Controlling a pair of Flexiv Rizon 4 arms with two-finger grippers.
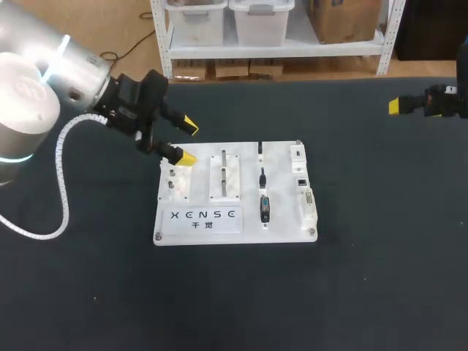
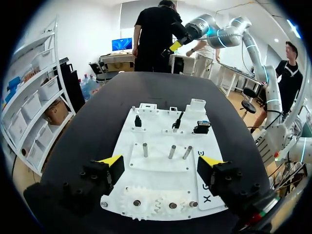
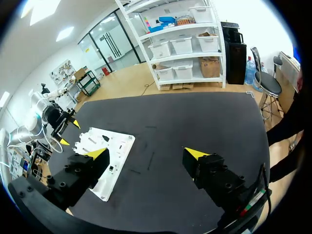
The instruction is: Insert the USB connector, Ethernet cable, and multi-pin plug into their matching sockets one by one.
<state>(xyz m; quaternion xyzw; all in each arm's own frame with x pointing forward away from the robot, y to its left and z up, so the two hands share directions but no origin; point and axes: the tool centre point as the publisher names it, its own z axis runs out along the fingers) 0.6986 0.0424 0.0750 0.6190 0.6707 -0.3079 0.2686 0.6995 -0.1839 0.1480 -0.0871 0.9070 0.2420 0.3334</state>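
The left hand [image 1: 189, 142] hangs over the far left corner of the white board [image 1: 234, 234], its 2 yellow-tipped fingers set wide apart and holding nothing; in the left wrist view the left hand [image 2: 162, 162] has the board's near end between and below its open fingers, with the white gears [image 2: 156, 204] just under it and 3 metal pegs [image 2: 170, 152] standing upright a little ahead; whether a finger touches the board cannot be told. The board lies flat near the middle of the dark surface [image 1: 365, 278]; in its middle column 3 dark connectors sit in a row, none of them gripped: a small dark plug [image 1: 259, 148] at the far end, a slender dark connector [image 1: 262, 178] in the middle, and a larger black plug [image 1: 265, 208] at the near end; which of the first 2 is USB and which Ethernet cannot be told. The white socket blocks [image 1: 301, 181] run along the board's right edge, just beside that row, and the connectors lie apart from them, not plugged in. The right hand [image 1: 398, 106] sits at the far right of the surface, well apart from the board; in its own wrist view the right hand [image 3: 146, 153] has its 2 fingers spread wide with only bare dark surface between them, holding and touching nothing; the board shows well off to one side of it.
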